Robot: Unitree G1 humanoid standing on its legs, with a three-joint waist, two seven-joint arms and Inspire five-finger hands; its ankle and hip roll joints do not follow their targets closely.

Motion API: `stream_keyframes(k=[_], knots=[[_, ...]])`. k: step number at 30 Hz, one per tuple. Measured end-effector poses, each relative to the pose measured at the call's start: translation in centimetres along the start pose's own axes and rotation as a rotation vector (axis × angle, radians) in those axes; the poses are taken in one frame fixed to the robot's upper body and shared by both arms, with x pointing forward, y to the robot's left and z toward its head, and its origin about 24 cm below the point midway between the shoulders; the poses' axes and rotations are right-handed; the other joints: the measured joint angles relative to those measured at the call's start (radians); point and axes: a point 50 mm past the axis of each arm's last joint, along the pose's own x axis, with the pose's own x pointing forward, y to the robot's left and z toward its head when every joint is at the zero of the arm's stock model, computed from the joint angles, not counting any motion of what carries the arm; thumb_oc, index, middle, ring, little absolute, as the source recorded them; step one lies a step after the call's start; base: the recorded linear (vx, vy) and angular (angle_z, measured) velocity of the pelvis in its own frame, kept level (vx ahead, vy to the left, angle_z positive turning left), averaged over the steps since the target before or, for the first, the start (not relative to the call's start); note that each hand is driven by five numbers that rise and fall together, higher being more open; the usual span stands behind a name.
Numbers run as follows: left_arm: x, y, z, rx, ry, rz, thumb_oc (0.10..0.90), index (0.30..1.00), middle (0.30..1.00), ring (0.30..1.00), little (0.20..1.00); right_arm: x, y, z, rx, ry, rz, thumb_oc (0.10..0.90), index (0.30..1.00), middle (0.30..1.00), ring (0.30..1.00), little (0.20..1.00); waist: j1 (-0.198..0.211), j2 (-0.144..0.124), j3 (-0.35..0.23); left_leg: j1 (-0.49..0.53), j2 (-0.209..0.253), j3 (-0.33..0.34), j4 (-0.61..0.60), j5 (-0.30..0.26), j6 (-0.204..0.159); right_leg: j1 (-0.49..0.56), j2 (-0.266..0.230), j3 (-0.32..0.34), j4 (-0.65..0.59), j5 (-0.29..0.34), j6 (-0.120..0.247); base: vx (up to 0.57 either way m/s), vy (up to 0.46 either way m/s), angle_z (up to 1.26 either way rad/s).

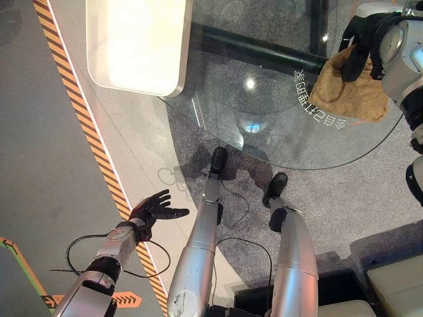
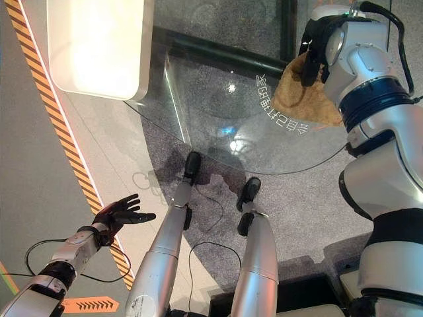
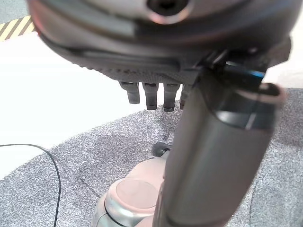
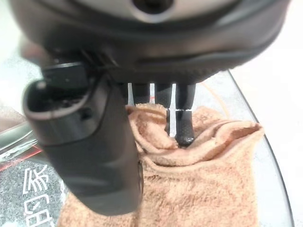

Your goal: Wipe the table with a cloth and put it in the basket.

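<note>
Round glass table (image 1: 218, 125) being pressed | fluffy tan cloth (image 4: 199, 189) being pinned under straight fingers of right hand (image 4: 182, 113) | left hand (image 1: 151, 210) being held splayed, empty.

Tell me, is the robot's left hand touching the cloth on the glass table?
No. The left hand hangs open over the floor, well away from the glass table, while the right hand has its fingers on the cloth.

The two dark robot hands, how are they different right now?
The right robot hand is up on the round glass table, fingers pressing the tan terry cloth. The left robot hand hangs low over the floor, spread open, touching nothing. Both are dark with silver-grey arms.
</note>
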Motion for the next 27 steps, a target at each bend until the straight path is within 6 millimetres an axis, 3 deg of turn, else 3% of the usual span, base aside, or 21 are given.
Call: stream_keyframes(k=[9,27], knots=[[0.0,0.0,-0.1,-0.001,0.010,-0.004,0.800,0.900,0.900,0.900,0.900,0.0,0.1,0.0,0.001,-0.002,-0.007,0.100,0.300,0.300,0.300,0.200,0.000,0.000,0.000,0.001,0.000,0.000,0.000,0.000,0.000,0.002,0.000,0.000,0.000,0.000,0.000,0.00,0.000,0.00],[0.0,-0.1,-0.1,-0.005,0.005,0.004,0.800,0.900,0.900,0.900,0.900,0.1,0.9,1.1,0.151,-0.026,-0.186,0.100,0.300,0.300,0.300,0.200,-0.020,0.000,0.000,0.000,0.005,0.002,-0.018,0.001,0.000,-0.008,0.006,0.004,-0.010,0.005,-0.002,0.00,0.012,-0.01]])
